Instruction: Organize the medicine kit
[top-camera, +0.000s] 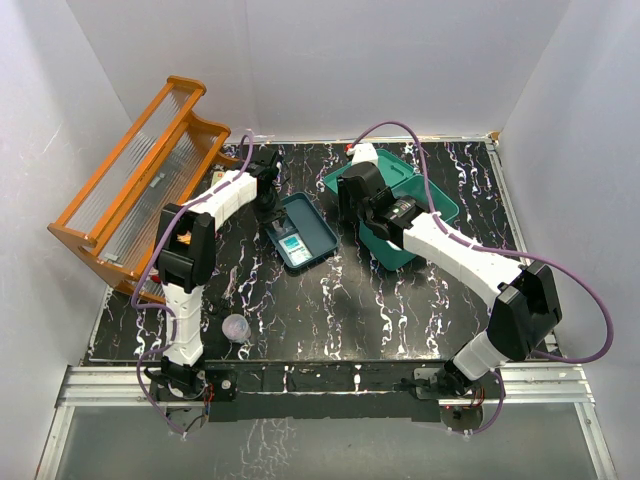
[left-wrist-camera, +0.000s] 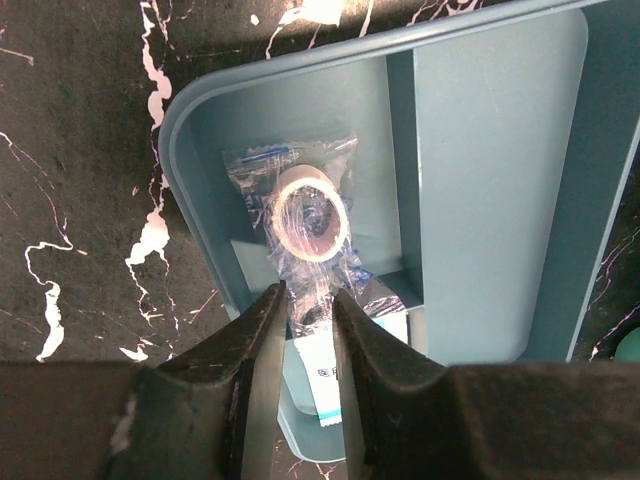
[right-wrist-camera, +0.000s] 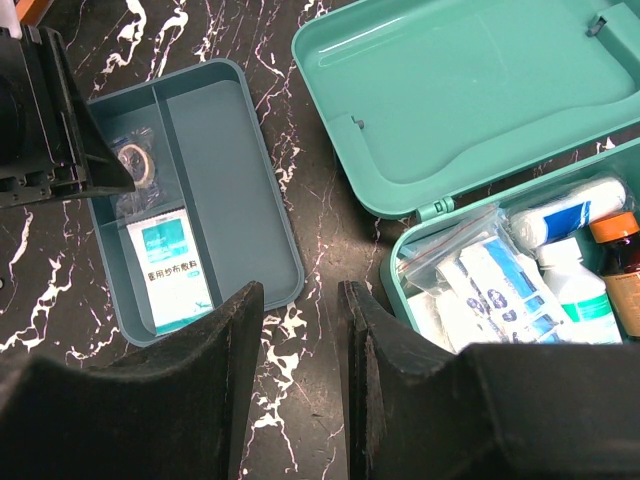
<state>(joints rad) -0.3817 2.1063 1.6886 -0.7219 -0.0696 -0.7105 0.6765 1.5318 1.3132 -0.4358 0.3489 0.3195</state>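
Note:
The medicine kit (top-camera: 440, 205) is a teal box, lid open, at the back right; in the right wrist view its lid (right-wrist-camera: 450, 90) lies flat and the box (right-wrist-camera: 400, 272) holds supplies. Its divided insert tray (top-camera: 318, 228) lies left of it on the table. A bagged tape roll (left-wrist-camera: 310, 215) and a white gauze packet (left-wrist-camera: 325, 375) lie in the tray's small compartments (left-wrist-camera: 500, 180). My left gripper (left-wrist-camera: 308, 290) is narrowly open, its tips at the bag's near end. My right gripper (right-wrist-camera: 300, 290) is open and empty above the table between tray (right-wrist-camera: 220, 170) and box.
An orange wooden rack (top-camera: 140, 180) with clear ribbed panels stands at the back left. A small clear round object (top-camera: 236, 327) lies near the left arm's base. The box holds a bandage roll (right-wrist-camera: 570, 205), a brown bottle (right-wrist-camera: 620, 260), a white bottle (right-wrist-camera: 575, 290) and a zip bag (right-wrist-camera: 480, 280).

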